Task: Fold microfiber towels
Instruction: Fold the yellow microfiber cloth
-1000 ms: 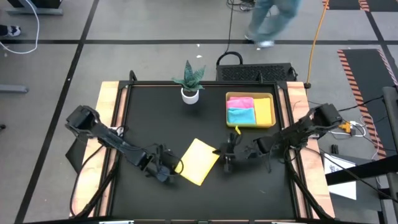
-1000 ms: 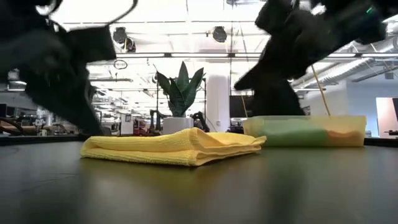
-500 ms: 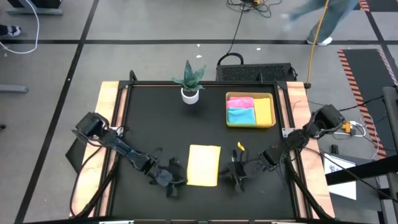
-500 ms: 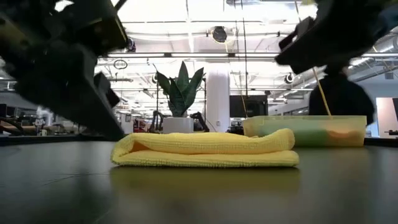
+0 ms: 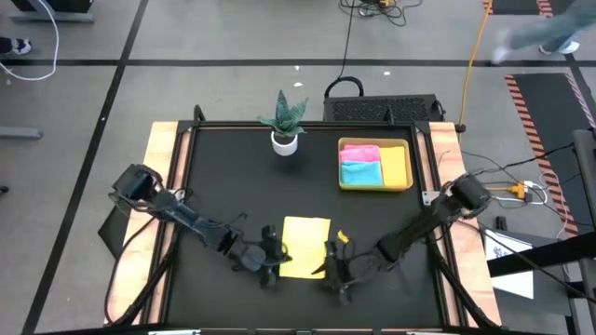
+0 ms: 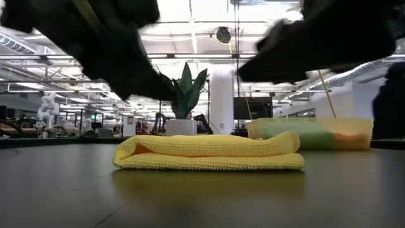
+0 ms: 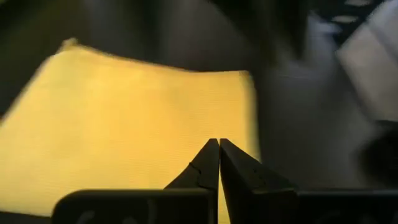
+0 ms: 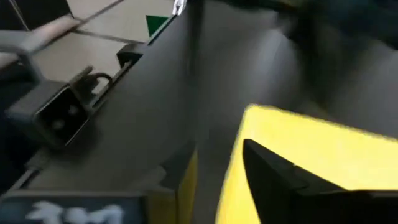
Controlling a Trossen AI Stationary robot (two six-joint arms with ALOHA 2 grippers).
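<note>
A folded yellow microfiber towel (image 5: 303, 244) lies flat on the black table, square with the table's edges. In the low view the towel (image 6: 209, 152) is a thick, even stack. My left gripper (image 5: 270, 261) is shut and hovers at the towel's near left side, its tips (image 7: 218, 149) over the yellow cloth (image 7: 124, 124). My right gripper (image 5: 331, 270) stands open at the towel's near right corner, with the cloth (image 8: 323, 149) just ahead of its fingers (image 8: 280, 177). The low view shows both grippers above the towel.
A yellow-green tray (image 5: 341, 181) at the back right holds a pink towel (image 5: 361, 152), a light blue one (image 5: 361, 173) and an orange-yellow one (image 5: 396, 165). A small potted plant (image 5: 284, 121) stands at the back middle. Bare black table lies left of the towel.
The yellow towel has turned from slanting to square with the table's edges and has slid a little toward the near edge. My right gripper has gone toward the near edge and left, to the towel's near right corner. My left gripper has gone right, to its near left side.
</note>
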